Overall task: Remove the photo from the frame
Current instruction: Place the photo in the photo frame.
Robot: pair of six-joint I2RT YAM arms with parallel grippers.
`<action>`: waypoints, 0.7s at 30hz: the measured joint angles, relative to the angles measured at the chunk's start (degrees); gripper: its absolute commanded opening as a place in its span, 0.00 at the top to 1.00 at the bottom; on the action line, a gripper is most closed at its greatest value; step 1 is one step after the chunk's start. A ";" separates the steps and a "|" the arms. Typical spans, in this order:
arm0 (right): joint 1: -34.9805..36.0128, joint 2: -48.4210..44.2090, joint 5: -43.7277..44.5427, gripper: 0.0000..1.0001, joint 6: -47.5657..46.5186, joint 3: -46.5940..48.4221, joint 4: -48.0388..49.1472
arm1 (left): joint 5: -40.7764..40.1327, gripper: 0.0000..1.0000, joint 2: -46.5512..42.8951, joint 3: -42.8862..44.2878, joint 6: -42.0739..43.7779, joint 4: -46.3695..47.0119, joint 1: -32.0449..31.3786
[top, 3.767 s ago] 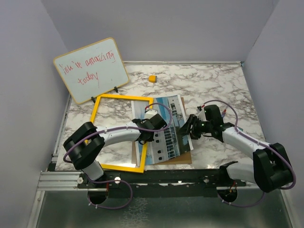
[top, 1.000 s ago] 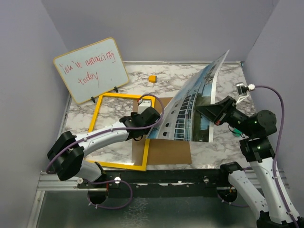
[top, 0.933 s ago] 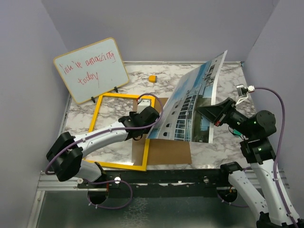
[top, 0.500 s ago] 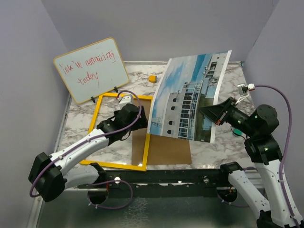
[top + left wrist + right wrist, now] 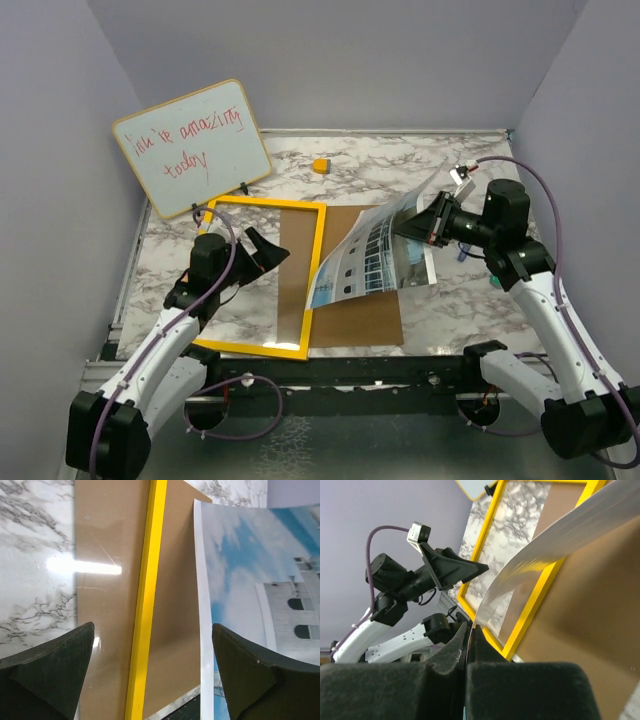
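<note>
Right gripper (image 5: pixel 418 224) jaws pinch the photo (image 5: pixel 365 262), lifted off the frame (image 5: pixel 312 270); left gripper (image 5: pixel 268 250) jaws spread, empty; next, likely carry it aside and lay it on the table (image 5: pixel 470 290).

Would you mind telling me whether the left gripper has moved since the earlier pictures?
Yes. The left gripper has pulled back leftward, away from the photo, ending nearer the whiteboard, which stayed put.

White, grey-veined marble-pattern tabletop (image 5: pixel 390 165) — enclosed left, right and far by plain lilac walls (image 5: pixel 360 60). Silver aluminium rail (image 5: pixel 120 378) along near edge, left side. Light even.
</note>
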 measured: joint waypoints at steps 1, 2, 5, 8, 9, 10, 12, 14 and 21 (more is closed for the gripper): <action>0.35 1.31 -0.31 0.99 0.07 -0.09 -0.07 | 3.26 0.01 0.09 -1.62 -1.05 2.60 2.05; 0.63 2.38 -0.52 1.00 0.20 -0.09 -0.13 | 6.58 0.01 0.44 -3.48 -2.38 5.51 4.37; 2.29 4.66 -1.11 1.00 0.98 0.26 0.09 | 13.88 0.01 3.08 -8.11 -5.49 11.50 9.81; 6.80 8.00 -1.27 0.99 1.90 3.67 0.79 | 18.51 0.01 3.30 -9.35 -7.02 13.94 10.78; 9.31 9.55 -1.11 0.99 2.08 5.70 1.29 | 19.43 0.01 2.54 -9.20 -7.10 14.47 10.82; 12.04 11.06 -0.92 1.00 2.16 7.93 1.86 | 19.89 0.01 1.79 -8.92 -7.08 14.49 10.82; 16.94 13.40 -0.59 1.00 2.36 11.78 3.65 | 20.55 0.01 0.68 -7.98 -6.95 14.51 10.97; 20.46 14.58 -0.55 1.00 2.38 14.27 5.73 | 20.87 0.01 0.50 -6.86 -6.88 14.51 11.23; 21.53 9.70 5.90 1.00 -0.50 14.10 5.09 | 20.44 0.01 0.26 -4.02 -4.68 8.63 13.22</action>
